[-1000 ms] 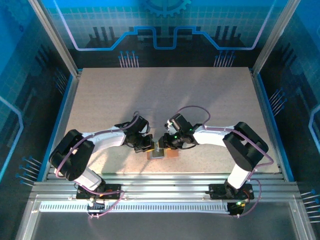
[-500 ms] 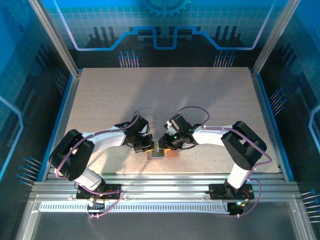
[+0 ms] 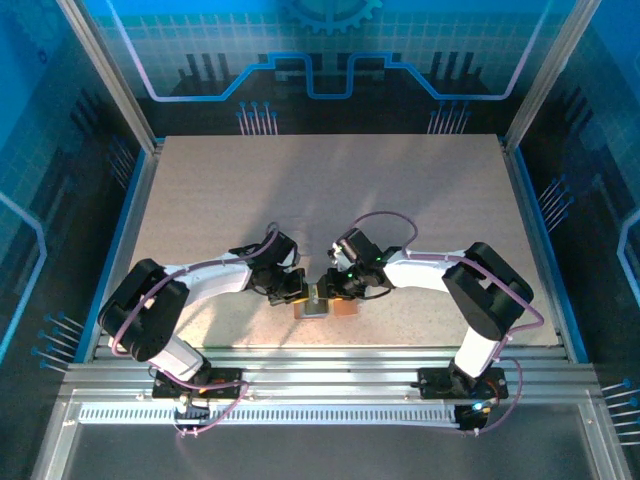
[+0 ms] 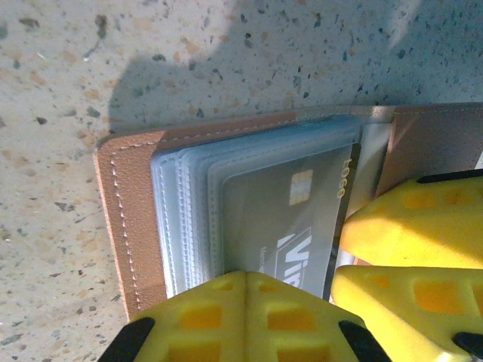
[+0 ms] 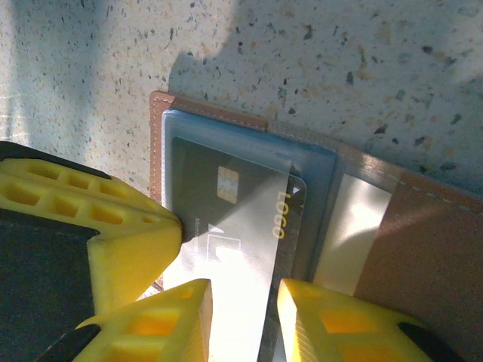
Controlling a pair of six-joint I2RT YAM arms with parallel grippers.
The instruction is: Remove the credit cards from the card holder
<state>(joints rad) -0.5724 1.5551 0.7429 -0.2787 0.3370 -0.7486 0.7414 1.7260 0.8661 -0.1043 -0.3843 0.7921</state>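
Holding my left gripper (image 4: 245, 283), jaws pressed together, over the open card holder's (image 4: 132, 211) 9 o'clock half at the tabletop's (image 3: 330, 190) 6 o'clock edge; right gripper (image 5: 245, 302) jaws slightly spread above its grey card (image 5: 226, 211).

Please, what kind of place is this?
Probably a robot test cell in a lab. A left arm and a right arm are bolted to a metal rail at the edge of a speckled table, and blue printed panels on an aluminium frame enclose it.
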